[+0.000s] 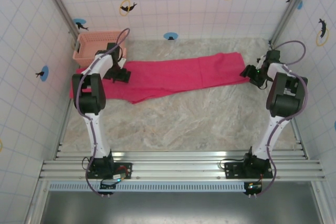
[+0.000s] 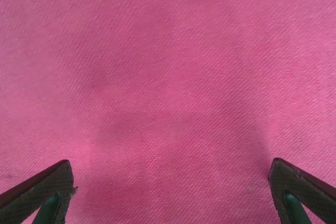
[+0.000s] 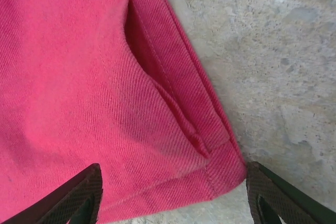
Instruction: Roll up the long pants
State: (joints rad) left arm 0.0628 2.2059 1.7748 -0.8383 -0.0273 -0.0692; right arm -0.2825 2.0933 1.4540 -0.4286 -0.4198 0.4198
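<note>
Marbled tabletop point(image 1: 199, 124) is shown from above, long pants point(image 1: 178, 74) laid flat across the upper middle. Left wrist: left gripper point(image 2: 170, 163) is held wide apart over cloth. Right wrist: right gripper point(image 3: 174, 166) is spread astride a stitched corner point(image 3: 220, 169). Rolling is judged unstarted; that corner needs pinching.

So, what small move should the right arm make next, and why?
Probably lower the right gripper a little and close it on the corner of the pants. Its jaws stand open on either side of that hemmed corner, the cloth lies flat on the table, and nothing is rolled yet.
</note>
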